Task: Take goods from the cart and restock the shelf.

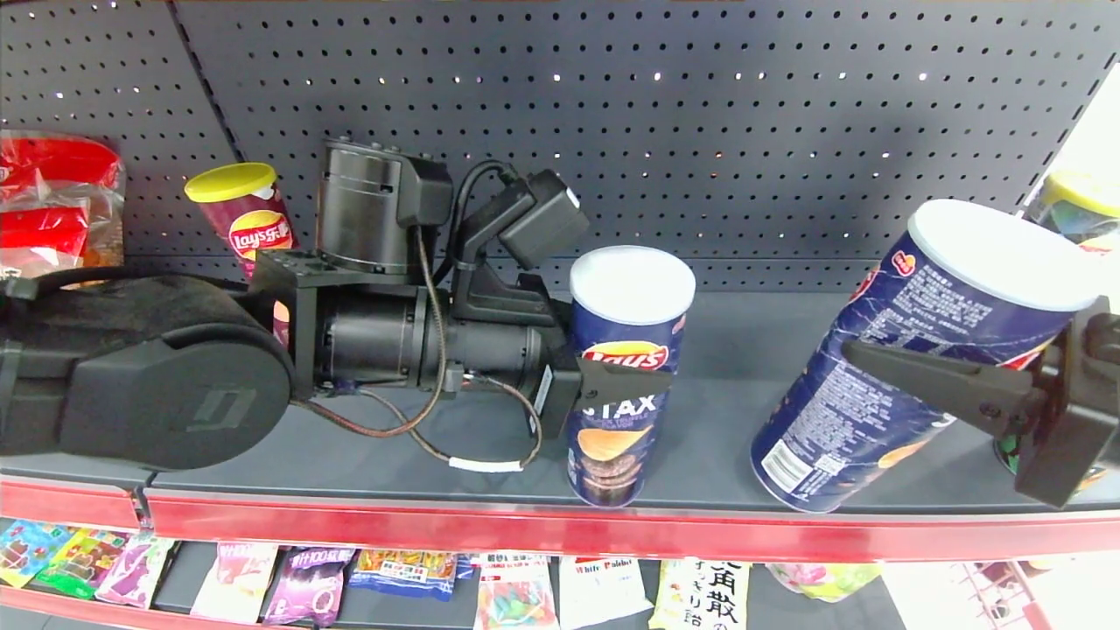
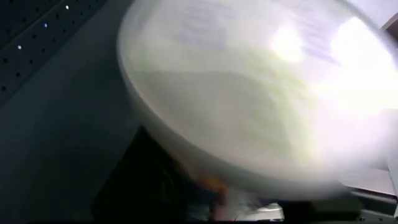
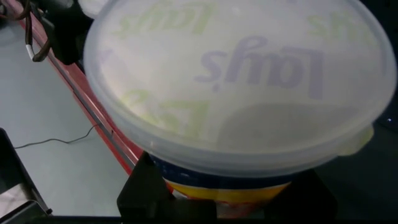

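Note:
A blue chip can with a white lid stands upright near the front of the grey shelf. My left gripper is opening on its middle from the left, and its blurred lid shows close up in the left wrist view. A second blue chip can is tilted at the right, top leaning right, base by the shelf's front edge. My right gripper is shut on it from the right. Its translucent lid is close in the right wrist view, with a dark finger below it.
A purple can with a yellow lid stands at the back left behind my left arm. Red bags sit far left, and another yellow-lidded can far right. The shelf has a red front lip. Snack packets fill the lower shelf.

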Controlling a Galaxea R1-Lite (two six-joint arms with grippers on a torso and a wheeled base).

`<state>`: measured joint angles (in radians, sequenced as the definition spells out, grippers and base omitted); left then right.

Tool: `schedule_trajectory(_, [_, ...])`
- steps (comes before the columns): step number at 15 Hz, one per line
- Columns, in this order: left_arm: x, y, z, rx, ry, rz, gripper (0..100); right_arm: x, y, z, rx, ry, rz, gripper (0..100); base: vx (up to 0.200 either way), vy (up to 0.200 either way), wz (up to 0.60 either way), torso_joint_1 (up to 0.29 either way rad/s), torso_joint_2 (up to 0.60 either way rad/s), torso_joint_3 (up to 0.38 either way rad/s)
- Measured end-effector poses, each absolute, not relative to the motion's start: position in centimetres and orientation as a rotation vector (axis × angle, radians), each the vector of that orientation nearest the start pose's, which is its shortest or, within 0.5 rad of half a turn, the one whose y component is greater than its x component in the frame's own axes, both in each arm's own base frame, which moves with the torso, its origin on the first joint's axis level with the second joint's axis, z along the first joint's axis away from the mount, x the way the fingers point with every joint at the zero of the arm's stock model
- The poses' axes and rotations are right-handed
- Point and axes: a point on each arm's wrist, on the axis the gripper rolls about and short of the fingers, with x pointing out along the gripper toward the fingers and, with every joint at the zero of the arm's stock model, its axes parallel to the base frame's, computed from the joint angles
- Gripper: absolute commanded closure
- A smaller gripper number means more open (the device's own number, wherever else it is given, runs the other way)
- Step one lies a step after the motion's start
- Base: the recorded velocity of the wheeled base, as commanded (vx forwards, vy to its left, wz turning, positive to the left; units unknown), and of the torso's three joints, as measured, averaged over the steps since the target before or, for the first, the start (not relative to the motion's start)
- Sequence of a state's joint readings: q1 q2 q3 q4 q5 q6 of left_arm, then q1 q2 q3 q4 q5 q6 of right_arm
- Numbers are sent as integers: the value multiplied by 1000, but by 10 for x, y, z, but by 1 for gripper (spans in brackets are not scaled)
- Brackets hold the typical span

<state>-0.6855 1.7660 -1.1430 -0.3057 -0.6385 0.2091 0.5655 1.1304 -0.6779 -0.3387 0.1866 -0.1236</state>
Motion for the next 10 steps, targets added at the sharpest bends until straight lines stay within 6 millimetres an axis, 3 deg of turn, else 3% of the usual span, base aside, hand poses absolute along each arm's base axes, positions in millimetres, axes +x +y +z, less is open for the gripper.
schedule_trajectory(6, [250, -221, 216, 179, 215, -1338, 0, 145, 97, 258, -138, 59, 759, 100, 0, 0, 0, 0, 0, 0])
schedule_trajectory(10, [244, -204, 211, 175, 242, -1310, 0, 167, 111, 269, -136, 50, 761, 100, 0, 0, 0, 0, 0, 0])
